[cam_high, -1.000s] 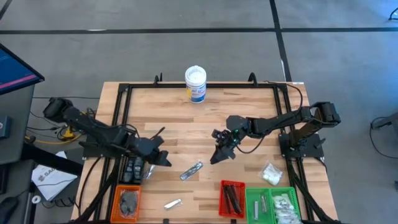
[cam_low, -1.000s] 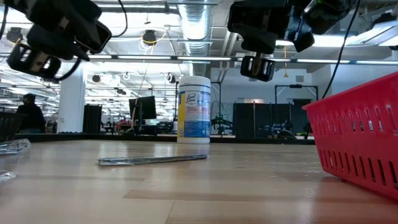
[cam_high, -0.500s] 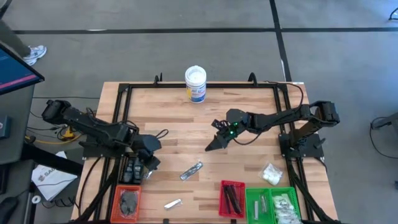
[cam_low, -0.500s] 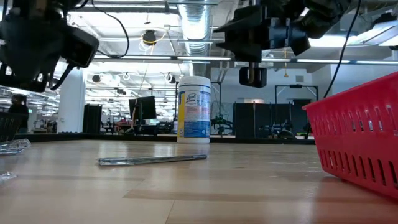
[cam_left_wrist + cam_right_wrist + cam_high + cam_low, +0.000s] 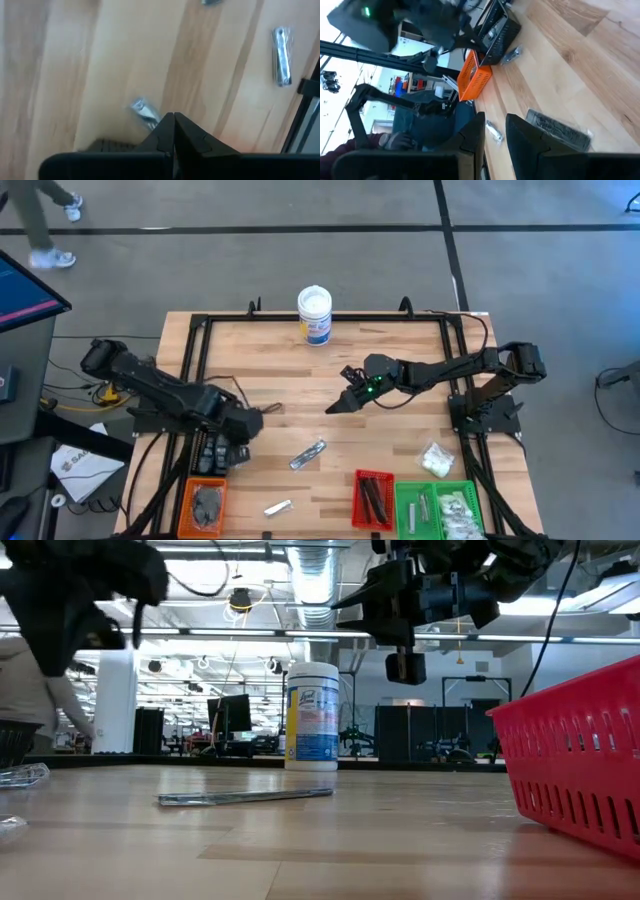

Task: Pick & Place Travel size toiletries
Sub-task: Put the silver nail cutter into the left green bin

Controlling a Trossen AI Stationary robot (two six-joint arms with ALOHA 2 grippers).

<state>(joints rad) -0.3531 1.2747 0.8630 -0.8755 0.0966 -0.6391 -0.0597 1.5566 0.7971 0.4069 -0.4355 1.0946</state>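
Two silvery packets lie flat on the wooden table: one (image 5: 308, 453) near the middle and one (image 5: 278, 507) by the near edge. A clear packet with white contents (image 5: 436, 460) lies at the right. My left gripper (image 5: 245, 427) hovers over the table's left part, pointing down and shut, with nothing in it. Its wrist view shows a small silvery item (image 5: 145, 111) on the table just beyond the fingertips (image 5: 173, 116). My right gripper (image 5: 333, 407) hangs above the table's middle, pointing left, fingers slightly open (image 5: 495, 127) and empty.
An orange tray (image 5: 205, 505) and a black tray (image 5: 210, 452) stand at the near left. A red tray (image 5: 373, 500) and a green tray (image 5: 445, 510), both holding items, stand at the near right. A white tub (image 5: 314, 315) stands at the far edge. A person (image 5: 40, 220) walks beyond the table.
My left gripper has tipped from a slanted pose to pointing down and has rolled about its own line, moving left and lower. My right gripper has swung its fingertips toward the table's left and far side. The packets have not moved.
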